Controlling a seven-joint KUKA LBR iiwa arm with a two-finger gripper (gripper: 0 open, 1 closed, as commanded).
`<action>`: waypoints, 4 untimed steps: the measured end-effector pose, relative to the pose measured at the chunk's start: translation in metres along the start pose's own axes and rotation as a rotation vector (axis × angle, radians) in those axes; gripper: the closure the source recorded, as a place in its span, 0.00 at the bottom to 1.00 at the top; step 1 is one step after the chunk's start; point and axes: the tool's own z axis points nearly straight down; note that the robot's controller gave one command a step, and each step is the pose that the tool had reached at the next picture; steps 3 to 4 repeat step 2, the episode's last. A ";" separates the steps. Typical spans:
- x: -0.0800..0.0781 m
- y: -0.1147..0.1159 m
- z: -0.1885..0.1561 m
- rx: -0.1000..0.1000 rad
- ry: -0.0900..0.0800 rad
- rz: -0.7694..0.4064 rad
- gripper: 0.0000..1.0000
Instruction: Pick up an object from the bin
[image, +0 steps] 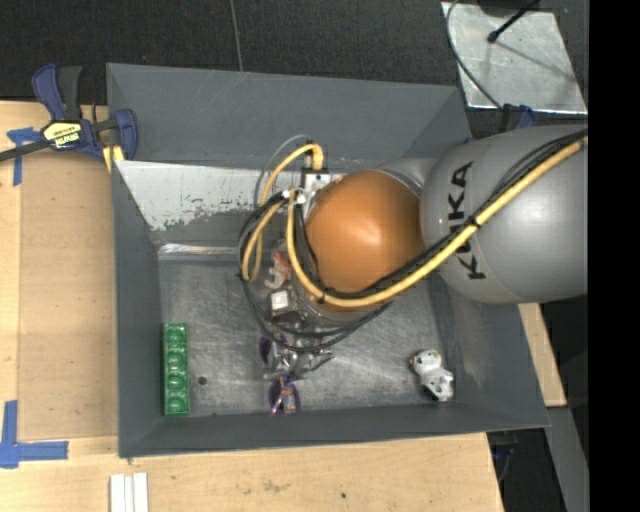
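Hovering just beside a small purple thing (284, 399), the gripper (285, 362) hides whether it is wide or narrow. A green studded strip (176, 368) and a white toy (431, 376) flank it, well apart.

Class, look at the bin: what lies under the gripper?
A small purple thing pokes out beneath the gripper, near the bin's front wall. The gripper covers its upper part, so its full shape is hidden.

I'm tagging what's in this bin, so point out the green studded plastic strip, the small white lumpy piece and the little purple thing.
green studded plastic strip (176, 368): camera view, on its middle stud.
small white lumpy piece (431, 375): camera view, on its middle.
little purple thing (284, 399): camera view, on its lower part.
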 end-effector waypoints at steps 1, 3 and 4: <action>0.001 -0.005 -0.062 0.003 0.000 -0.136 1.00; 0.005 -0.001 -0.203 0.005 0.000 -0.228 1.00; 0.005 -0.001 -0.203 0.005 0.000 -0.228 1.00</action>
